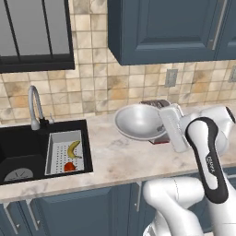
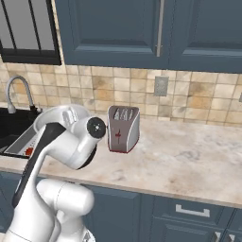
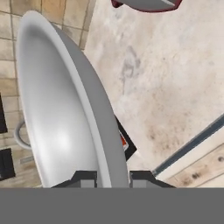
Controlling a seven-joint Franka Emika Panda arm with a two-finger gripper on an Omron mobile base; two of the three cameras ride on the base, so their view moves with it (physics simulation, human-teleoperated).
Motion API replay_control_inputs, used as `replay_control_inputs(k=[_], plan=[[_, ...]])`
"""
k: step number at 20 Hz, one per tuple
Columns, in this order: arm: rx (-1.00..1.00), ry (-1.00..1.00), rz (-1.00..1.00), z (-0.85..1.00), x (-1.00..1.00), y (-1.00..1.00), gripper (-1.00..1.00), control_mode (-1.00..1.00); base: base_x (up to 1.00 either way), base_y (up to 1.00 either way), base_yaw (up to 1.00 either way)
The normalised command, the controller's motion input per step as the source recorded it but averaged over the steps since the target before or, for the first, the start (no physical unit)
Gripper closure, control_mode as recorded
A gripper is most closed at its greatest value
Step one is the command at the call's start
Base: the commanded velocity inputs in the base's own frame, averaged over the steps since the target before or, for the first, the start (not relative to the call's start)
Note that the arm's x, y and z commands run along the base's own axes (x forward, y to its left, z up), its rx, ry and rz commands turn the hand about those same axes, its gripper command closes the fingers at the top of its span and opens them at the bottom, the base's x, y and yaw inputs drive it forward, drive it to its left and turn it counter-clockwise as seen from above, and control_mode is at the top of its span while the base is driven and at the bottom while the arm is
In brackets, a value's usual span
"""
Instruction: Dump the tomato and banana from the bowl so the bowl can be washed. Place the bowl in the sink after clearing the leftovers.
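My gripper (image 3: 113,178) is shut on the rim of the bowl (image 3: 57,109), one finger on each side of the wall. The pale grey bowl (image 1: 138,120) is held roughly level above the counter, its empty inside facing up. My gripper (image 1: 161,125) holds its right rim, in front of the toaster. The banana (image 1: 73,149) and the tomato (image 1: 69,166) lie in the perforated grey tray (image 1: 57,138) at the right end of the black sink. In the right base view the bowl (image 2: 61,113) peeks out behind my arm.
A silver and red toaster (image 2: 123,128) stands on the counter just behind the bowl. The gooseneck tap (image 1: 34,106) rises at the back of the sink. Dark blue wall cabinets (image 1: 166,27) hang above. Bare marble counter (image 2: 189,156) stretches right of the toaster.
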Motion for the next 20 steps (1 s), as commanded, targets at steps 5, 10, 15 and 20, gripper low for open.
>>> replay_control_inputs(k=[5,10,15,20], plan=[[0.01,0.01,0.0,0.0,0.0,-0.03,1.0,-1.0,0.0,0.0,0.0],[0.0,0.0,0.0,-0.01,-0.02,0.01,1.0,1.0,-0.23,0.07,0.0],[0.0,0.0,0.0,0.0,0.0,0.0,1.0,1.0,-0.48,0.38,0.0],[0.0,0.0,0.0,0.0,0.0,0.0,1.0,1.0,-0.33,0.88,0.0]])
